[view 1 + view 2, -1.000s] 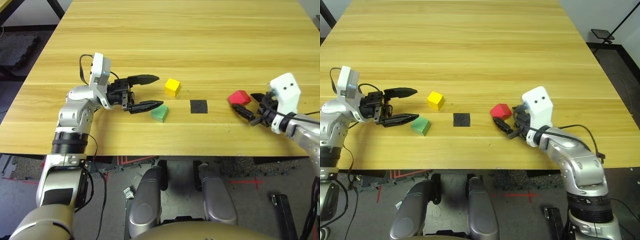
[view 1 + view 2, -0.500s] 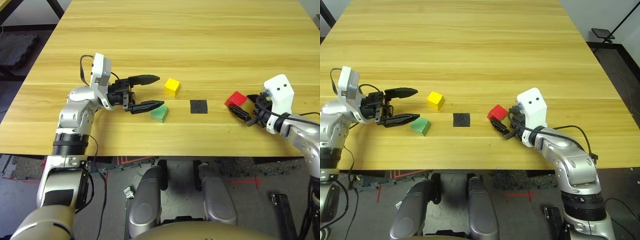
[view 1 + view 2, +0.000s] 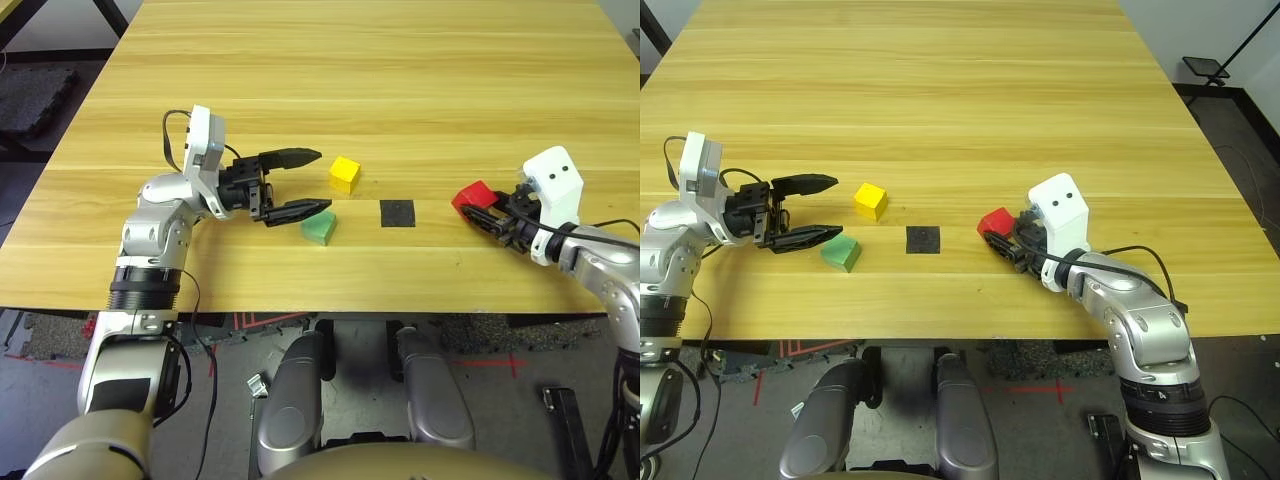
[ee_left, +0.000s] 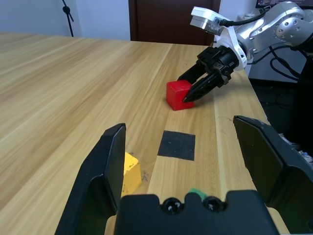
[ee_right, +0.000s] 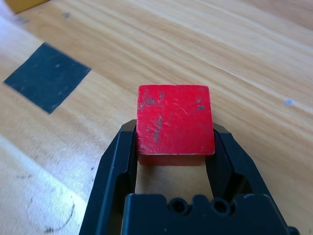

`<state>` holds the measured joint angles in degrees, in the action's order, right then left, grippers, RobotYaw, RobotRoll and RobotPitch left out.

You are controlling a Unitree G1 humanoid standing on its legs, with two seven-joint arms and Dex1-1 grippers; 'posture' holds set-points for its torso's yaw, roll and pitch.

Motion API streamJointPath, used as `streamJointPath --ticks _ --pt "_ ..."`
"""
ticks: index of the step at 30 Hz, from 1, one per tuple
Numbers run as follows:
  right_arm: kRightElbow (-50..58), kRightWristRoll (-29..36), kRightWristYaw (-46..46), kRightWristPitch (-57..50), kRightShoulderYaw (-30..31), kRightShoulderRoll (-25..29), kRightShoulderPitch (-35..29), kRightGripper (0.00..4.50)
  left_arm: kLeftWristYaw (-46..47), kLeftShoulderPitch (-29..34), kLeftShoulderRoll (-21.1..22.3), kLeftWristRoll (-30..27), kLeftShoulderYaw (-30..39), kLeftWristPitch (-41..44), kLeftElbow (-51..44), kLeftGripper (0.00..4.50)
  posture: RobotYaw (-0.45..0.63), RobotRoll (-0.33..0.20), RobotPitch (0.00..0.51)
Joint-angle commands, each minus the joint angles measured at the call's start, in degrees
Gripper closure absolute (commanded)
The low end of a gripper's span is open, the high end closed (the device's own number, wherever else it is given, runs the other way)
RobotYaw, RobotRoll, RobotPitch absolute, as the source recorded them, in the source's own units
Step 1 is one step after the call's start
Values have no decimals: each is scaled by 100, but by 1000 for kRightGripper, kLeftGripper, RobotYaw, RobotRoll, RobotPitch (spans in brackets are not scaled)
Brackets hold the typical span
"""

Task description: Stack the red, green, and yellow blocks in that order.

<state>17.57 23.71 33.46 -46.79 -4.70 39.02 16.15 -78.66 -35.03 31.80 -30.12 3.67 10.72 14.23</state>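
- Shifted slightly toward the robot's left since the earlier frame: right gripper [image 5: 175,128] and red block [image 3: 474,194]; also noted, closure of the fingers onto the block.
- Observed beneath all blocks: light wood table [image 3: 300,60], with visible grain.
- Found at the left of the table: left gripper [image 3: 325,178], wide open, holding nothing, with fingers pointing toward the robot's right.
- Found at the right: right gripper, closed on opposite sides of the red block; clearance beneath the block cannot be told.
- Recorded unstacked: red block right of the patch and apart from it; yellow block [image 3: 345,174] just beyond the left fingertips; green block [image 3: 319,227] closer to the robot than yellow, near one left fingertip, contact unclear.
- Located flat between the red block and the other two: black square patch [image 3: 398,213].
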Motion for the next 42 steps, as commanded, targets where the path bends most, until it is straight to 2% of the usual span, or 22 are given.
streamJointPath --ticks 1,6,10,12,15,20,24,25,28,42 --pt "-248 30 801 276 235 423 361 2449 -42 3 -19 21 -3 -50 129 0 181 -24 268" --pt "-887 -52 1993 567 715 987 1225 2449 -123 -40 -21 4 -28 -34 168 0 194 -26 269" --pt "-1406 -282 2857 1060 1162 1214 1743 2449 -124 -19 8 -5 -28 29 64 0 212 -24 272" --pt "-1644 -397 3174 1267 1350 1198 1974 2449 -129 4 22 2 -15 14 58 0 225 -24 274" --pt "-2103 -652 3496 1649 1716 911 2428 2449 -79 49 34 37 -3 -52 -21 0 233 -22 276" --pt "-2547 -932 3764 2008 2012 476 2811 2449 -97 13 80 162 -23 -292 -10 0 256 -18 278" --pt "-2797 -1122 3848 2180 2134 171 2953 2449 -79 -67 106 194 -30 -362 73 0 256 -18 278" --pt "-2791 -1152 3859 2197 2143 127 2942 2449 -90 -50 115 195 -22 -389 81 0 294 -8 270" --pt "-2745 -1233 3923 2328 2212 -16 2845 2449 -47 -2 120 175 -19 -355 -34 0 301 -5 267" --pt "-3167 -1556 3954 2983 2264 -410 2798 2449 75 206 83 105 -26 -284 -291 0 323 -3 265"
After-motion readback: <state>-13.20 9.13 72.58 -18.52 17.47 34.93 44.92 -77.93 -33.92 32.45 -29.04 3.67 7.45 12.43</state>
